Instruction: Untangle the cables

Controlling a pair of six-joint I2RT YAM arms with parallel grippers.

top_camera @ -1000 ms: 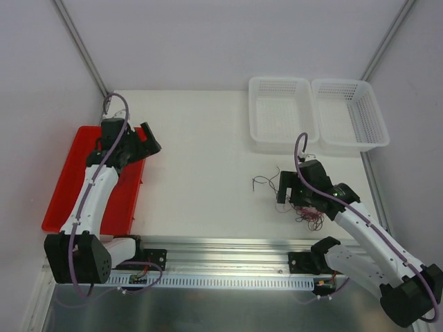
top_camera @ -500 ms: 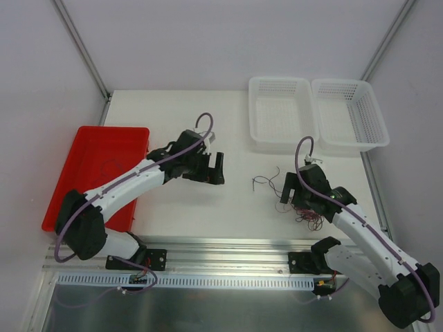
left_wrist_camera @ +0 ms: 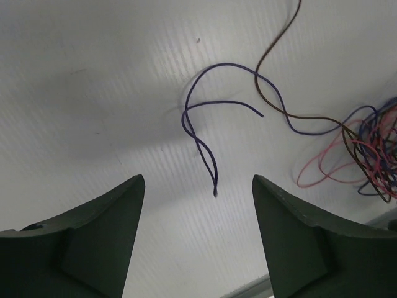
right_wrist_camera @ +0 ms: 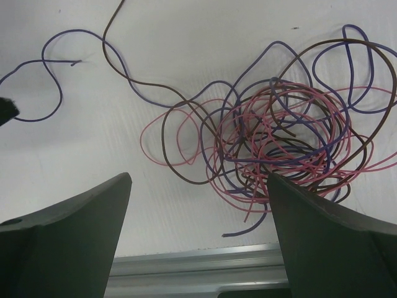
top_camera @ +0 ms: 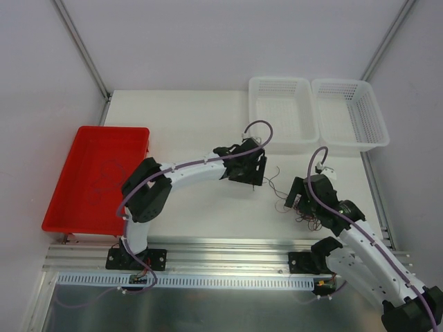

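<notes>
The cables lie as a tangled bunch (right_wrist_camera: 291, 130) of pink-red, purple and dark brown wires on the white table, seen small in the top view (top_camera: 309, 216). A loose purple strand (left_wrist_camera: 205, 124) and a brown strand (left_wrist_camera: 279, 68) trail left from the bunch. My left gripper (left_wrist_camera: 197, 183) is open and empty, hovering just above the purple strand's end; in the top view (top_camera: 253, 176) it sits left of the strands. My right gripper (right_wrist_camera: 198, 180) is open and empty over the bunch's near left side, at the right in the top view (top_camera: 296, 198).
A red tray (top_camera: 114, 129) with a few thin wires in it lies at the left. Two white mesh baskets (top_camera: 279, 80) (top_camera: 342, 81) stand at the back right. A metal rail (top_camera: 221, 246) runs along the table's near edge, close to the bunch.
My left arm has swung from over the red tray rightwards across the table to the loose strands. My right gripper has shifted slightly right and nearer.
</notes>
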